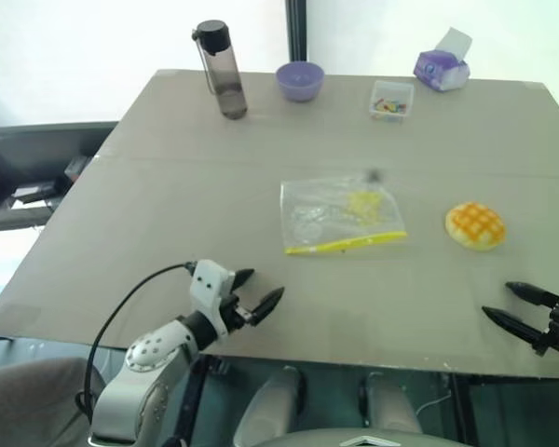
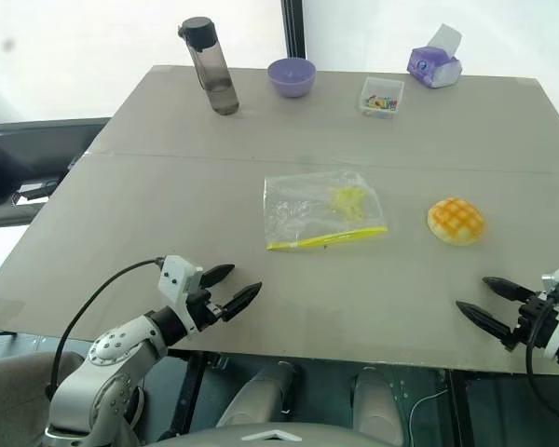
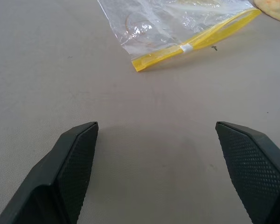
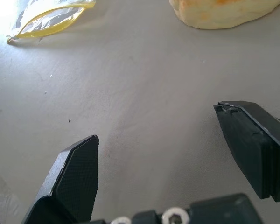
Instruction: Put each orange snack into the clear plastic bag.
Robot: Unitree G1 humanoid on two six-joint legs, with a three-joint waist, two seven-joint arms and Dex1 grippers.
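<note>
Your left hand [image 1: 258,290] and right hand [image 1: 517,306] hover spread and empty over the worktop's [image 1: 168,186] near edge. The clear plastic bag [image 1: 340,214] lies flat mid-worktop — the orange bun [image 1: 475,225] sits just to its right, apart from it.

The orange snack [image 2: 456,221] lies right of the clear plastic bag [image 2: 322,210].

A broad grey-beige table [image 1: 214,186] stands before bright, washed-out windows [image 1: 93,37] divided by a dark upright frame [image 1: 297,28]. Along the table's far edge stand a dark bottle [image 1: 222,69], a purple bowl [image 1: 300,80], a small clear box [image 1: 391,100] and a purple tissue pack [image 1: 442,67]. A faint seam [image 1: 503,172] crosses the tabletop.
</note>
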